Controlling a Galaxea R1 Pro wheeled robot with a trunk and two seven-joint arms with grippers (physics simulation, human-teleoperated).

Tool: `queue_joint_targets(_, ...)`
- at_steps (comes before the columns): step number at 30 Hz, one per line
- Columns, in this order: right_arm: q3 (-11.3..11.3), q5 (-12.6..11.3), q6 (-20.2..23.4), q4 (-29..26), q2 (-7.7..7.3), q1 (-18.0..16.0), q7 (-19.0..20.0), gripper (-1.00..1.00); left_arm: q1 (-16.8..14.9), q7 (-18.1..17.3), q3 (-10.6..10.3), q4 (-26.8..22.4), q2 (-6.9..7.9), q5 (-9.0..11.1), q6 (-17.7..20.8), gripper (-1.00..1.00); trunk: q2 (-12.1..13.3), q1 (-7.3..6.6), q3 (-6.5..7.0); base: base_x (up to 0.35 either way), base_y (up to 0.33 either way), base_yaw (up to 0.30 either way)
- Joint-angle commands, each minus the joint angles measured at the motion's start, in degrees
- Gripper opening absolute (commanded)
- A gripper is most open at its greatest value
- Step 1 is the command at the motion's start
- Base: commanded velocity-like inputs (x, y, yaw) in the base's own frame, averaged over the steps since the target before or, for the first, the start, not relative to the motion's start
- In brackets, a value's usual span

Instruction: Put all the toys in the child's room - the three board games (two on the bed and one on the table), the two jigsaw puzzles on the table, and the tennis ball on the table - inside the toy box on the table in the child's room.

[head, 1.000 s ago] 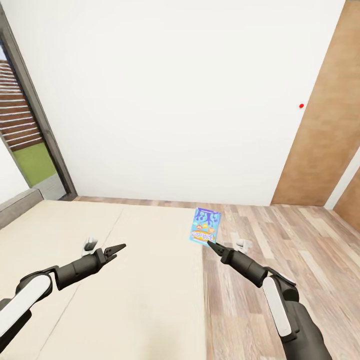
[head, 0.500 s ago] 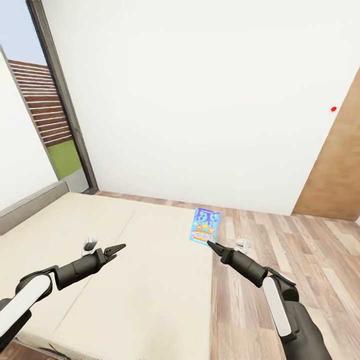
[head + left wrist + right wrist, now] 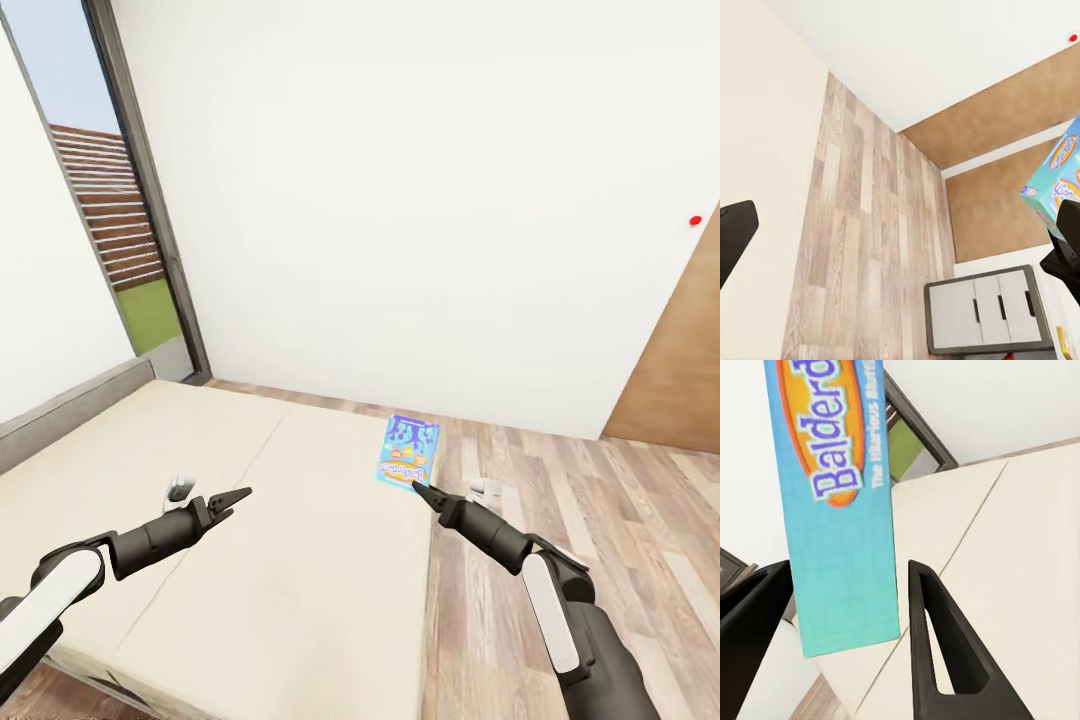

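**Blue game box held upright over the bed's edge**

The white wall (image 3: pixel 400 180) takes up most of the head view, with a dark-framed glass door (image 3: pixel 150 210) at its left end and a brown wood panel (image 3: pixel 680 340) at its right. Below it the wood-plank floor (image 3: pixel 600 520) runs along the side of the bed (image 3: pixel 290 560), whose cream mattress shows a lengthwise seam. The left wrist view adds what the head view lacks: a low grey cabinet (image 3: pixel 986 307) with three drawer fronts standing on the planks beyond the bed.

The right arm reaches forward over the mattress edge. The right gripper (image 3: pixel 420 489) pinches the lower edge of the small blue board game (image 3: pixel 408 451), which stands upright in the air above the bed's side, clear of the mattress. From the head view its print is only cartoon colours. The right wrist view shows the box up close (image 3: pixel 832 510), with blue-and-white lettering starting "Balderd" on a teal-blue face and a dark finger (image 3: pixel 945 652) on either side of it. The left wrist view catches a corner of the same box (image 3: pixel 1056 184) from the far side.

The left gripper (image 3: pixel 236 499) hovers over the middle of the mattress, well apart from the box, its fingertips spread wide and holding nothing.
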Motion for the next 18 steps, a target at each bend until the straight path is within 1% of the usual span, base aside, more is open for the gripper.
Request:
queue_joint_targets(1,-0.2,-0.3,0.4,0.0,0.06,-0.1,0.2,-1.0,-0.1,-0.1,-0.1,0.0,0.05,0.3,0.1,1.0,-0.1,0.04,-0.13,-0.018,-0.127,0.138)
queue_joint_targets(7,-0.2,-0.3,0.4,0.0,0.06,-0.1,0.2,-1.0,-0.1,-0.1,-0.1,0.0,0.05,0.3,0.1,1.0,-0.1,0.04,-0.03,-0.069,-0.19,0.217)
queue_joint_targets(12,-0.2,-0.3,0.4,0.0,0.06,-0.1,0.2,-1.0,-0.1,-0.1,-0.1,0.0,0.05,0.3,0.1,1.0,-0.1,0.04,0.0,-0.046,-0.071,0.069)
queue_joint_targets(15,-0.2,-0.3,0.4,0.0,0.06,-0.1,0.2,-1.0,-0.1,-0.1,-0.1,0.0,0.05,0.3,0.1,1.0,-0.1,0.04,0.03,-0.151,-0.177,0.064)
queue_joint_targets(18,-0.2,-0.3,0.4,0.0,0.06,-0.1,0.2,-1.0,-0.1,-0.1,-0.1,0.0,0.05,0.3,0.1,1.0,-0.1,0.04,0.12,-0.186,-0.216,0.189)
